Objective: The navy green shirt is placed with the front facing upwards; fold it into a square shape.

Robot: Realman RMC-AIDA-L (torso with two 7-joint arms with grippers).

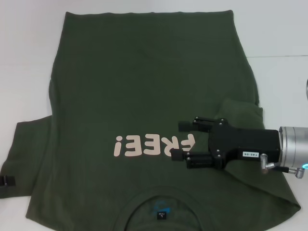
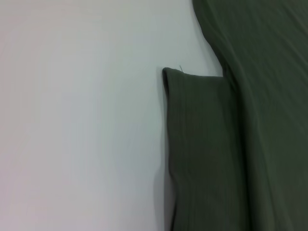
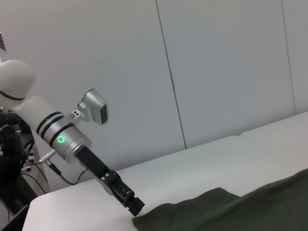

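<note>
While right gripper (image 1: 177,139) hovers spread over the "FREE!" print, left gripper (image 1: 6,181) is nearly cut off at the sleeve edge, state unclear. Shirt (image 1: 144,86) lies flat on table (image 1: 29,72), collar cropped.

I read "FREE!" in pale pink, upside down, on the navy green shirt (image 1: 144,82). The neck label (image 1: 161,213) and the right end effector (image 1: 177,139) plate are barely legible.
</note>
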